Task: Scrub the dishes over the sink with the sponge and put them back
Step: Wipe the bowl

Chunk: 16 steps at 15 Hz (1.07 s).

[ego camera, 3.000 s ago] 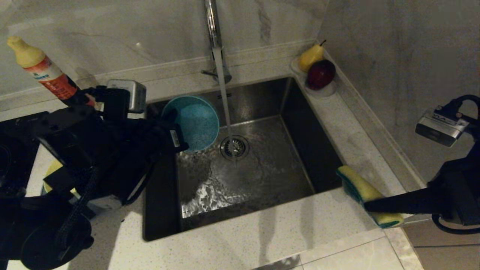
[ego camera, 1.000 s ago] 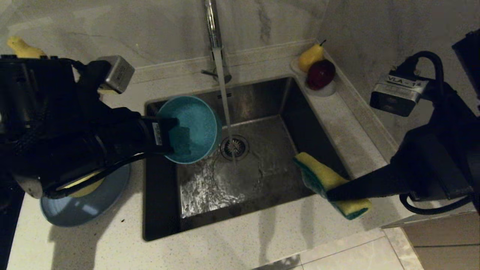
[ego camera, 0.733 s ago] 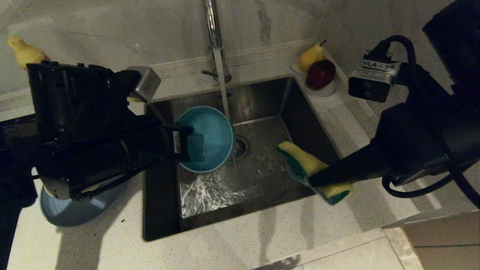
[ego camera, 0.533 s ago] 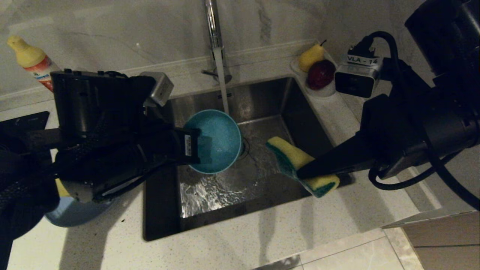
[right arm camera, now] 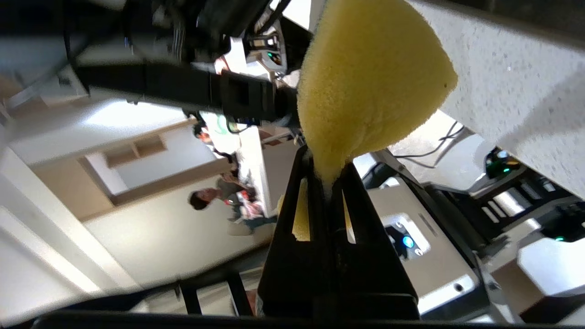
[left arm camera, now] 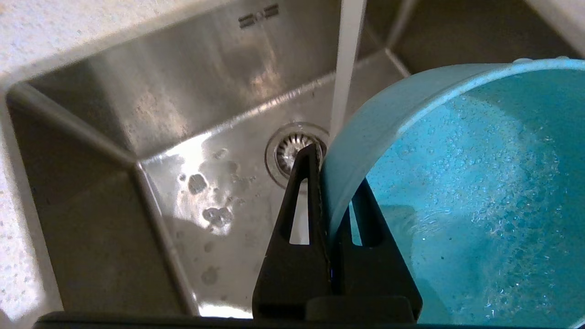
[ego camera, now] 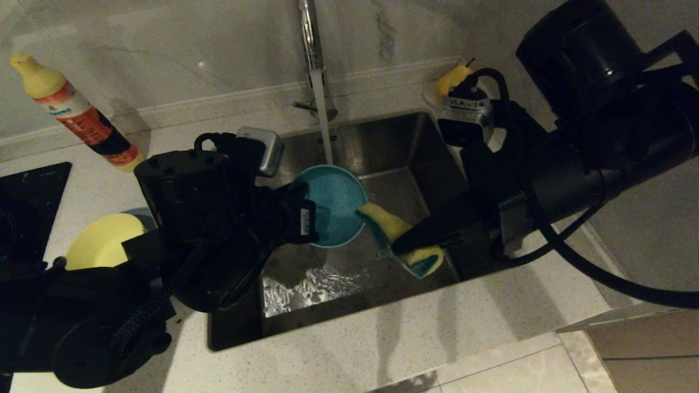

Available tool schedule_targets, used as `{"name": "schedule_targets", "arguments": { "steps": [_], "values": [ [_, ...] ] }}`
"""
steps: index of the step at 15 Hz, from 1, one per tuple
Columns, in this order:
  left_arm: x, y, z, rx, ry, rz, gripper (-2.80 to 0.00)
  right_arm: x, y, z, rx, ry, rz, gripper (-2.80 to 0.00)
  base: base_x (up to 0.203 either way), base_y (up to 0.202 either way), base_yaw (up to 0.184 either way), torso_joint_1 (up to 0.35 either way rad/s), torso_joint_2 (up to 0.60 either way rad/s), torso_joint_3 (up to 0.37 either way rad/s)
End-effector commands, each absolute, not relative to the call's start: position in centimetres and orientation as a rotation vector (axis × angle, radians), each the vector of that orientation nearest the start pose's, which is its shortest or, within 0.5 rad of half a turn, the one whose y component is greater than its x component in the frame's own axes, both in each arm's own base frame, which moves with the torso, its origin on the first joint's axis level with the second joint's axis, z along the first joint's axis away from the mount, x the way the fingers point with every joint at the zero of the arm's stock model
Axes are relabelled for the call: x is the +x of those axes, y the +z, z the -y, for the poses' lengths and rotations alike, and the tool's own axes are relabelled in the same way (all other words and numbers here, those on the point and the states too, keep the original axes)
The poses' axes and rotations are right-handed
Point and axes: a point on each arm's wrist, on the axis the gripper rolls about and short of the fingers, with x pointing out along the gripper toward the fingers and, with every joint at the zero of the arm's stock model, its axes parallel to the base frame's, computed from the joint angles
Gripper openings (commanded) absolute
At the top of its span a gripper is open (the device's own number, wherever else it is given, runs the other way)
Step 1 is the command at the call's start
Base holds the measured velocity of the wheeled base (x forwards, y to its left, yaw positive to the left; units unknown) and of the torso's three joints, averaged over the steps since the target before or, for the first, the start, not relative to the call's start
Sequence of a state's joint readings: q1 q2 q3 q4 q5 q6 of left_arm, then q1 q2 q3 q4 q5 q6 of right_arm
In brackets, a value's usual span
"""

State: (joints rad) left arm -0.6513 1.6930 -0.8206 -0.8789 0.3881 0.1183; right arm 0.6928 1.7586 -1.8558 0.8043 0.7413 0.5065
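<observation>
- A bottle (ego camera: 71,112) with a yellow cap is leaning on the bench (ego camera: 382,349) at ten o'clock, by the wall.
- The pale-yellow bowl (ego camera: 101,240) is sitting on the bench at nine o'clock, left of the sink (ego camera: 349,147), partly hidden by the left arm; a rim of the light-blue plate (ego camera: 139,214) is peeking out behind it.
- The left claw (ego camera: 319,224) is clamping the rim of the teal bowl (ego camera: 338,204), holding it tilted over the sink's middle.
- Water is running from the tap (ego camera: 309,38) at twelve o'clock, falling just behind the bowl's rim.
- The right claw (ego camera: 401,248) is pinching the sponge (ego camera: 390,226) tight, its tip touching the bowl's right edge.
- The right arm is covering the dark-red fruit at one o'clock.
- In the right wrist view a person (right arm camera: 215,198) is showing far off.
</observation>
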Motion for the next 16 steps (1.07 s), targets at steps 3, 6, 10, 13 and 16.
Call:
{"name": "schedule_targets", "arguments": {
  "steps": [3, 6, 10, 13, 16],
  "values": [
    [25.1, 21.3, 18.5, 0.106, -0.276, 0.039, -2.80, 24.4, 30.5, -22.5, 0.450, 1.108, -1.172, -2.80, 0.000, 0.000, 0.000, 0.000, 0.00, 0.000],
    [25.1, 21.3, 18.6, 0.101, -0.281, 0.036, -2.80, 25.3, 29.2, -23.4, 0.446, 1.094, -1.202, -2.80, 0.000, 0.000, 0.000, 0.000, 0.00, 0.000],
    [24.6, 20.7, 18.9, 0.101, -0.303, 0.020, -2.80, 26.1, 28.4, -23.9, 0.449, 1.084, -1.212, -2.80, 0.000, 0.000, 0.000, 0.000, 0.00, 0.000],
    [24.0, 20.0, 19.3, 0.109, -0.326, 0.013, -2.80, 26.5, 28.6, -24.0, 0.495, 1.072, -1.197, -2.80, 0.000, 0.000, 0.000, 0.000, 0.00, 0.000],
    [23.2, 19.9, 19.8, 0.088, -0.350, 0.062, -2.80, 26.9, 28.8, -23.7, 0.527, 1.056, -1.184, -2.80, 0.000, 0.000, 0.000, 0.000, 0.00, 0.000]
  ]
}}
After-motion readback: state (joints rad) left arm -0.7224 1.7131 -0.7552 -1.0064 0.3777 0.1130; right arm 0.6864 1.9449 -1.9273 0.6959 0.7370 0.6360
